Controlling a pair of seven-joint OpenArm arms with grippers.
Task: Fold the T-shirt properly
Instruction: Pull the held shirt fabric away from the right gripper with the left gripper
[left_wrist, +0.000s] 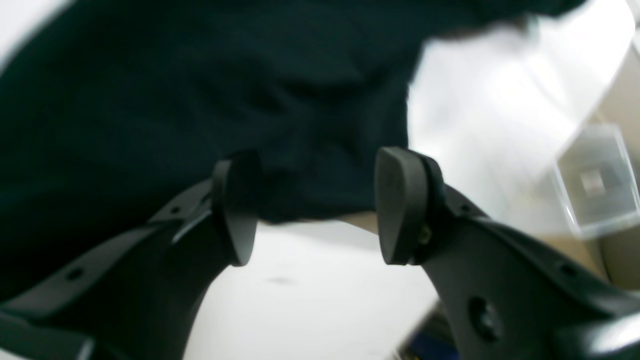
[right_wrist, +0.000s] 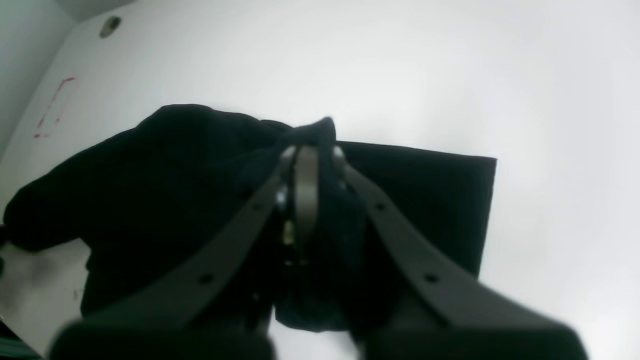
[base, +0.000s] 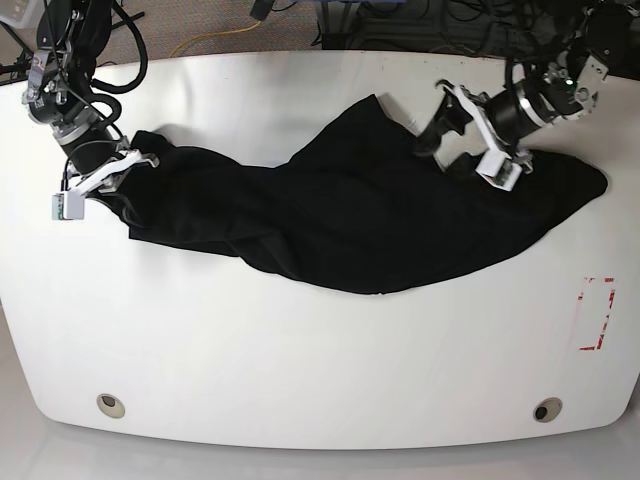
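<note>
While the right gripper (right_wrist: 307, 150) is clamped on a bunch of the T-shirt (base: 350, 220), sprawled crumpled across the table (base: 300, 360), and the left gripper (left_wrist: 312, 205) gapes empty, I'd re-grab an outer corner w/ left, then pull flat.

One shirt, two arms, one worktop.
You have one black T-shirt (base: 370, 225), two grippers at it — left gripper (base: 462, 140), right gripper (base: 128, 160) — two round holes and one red outline on the worktop (base: 320, 370).
</note>
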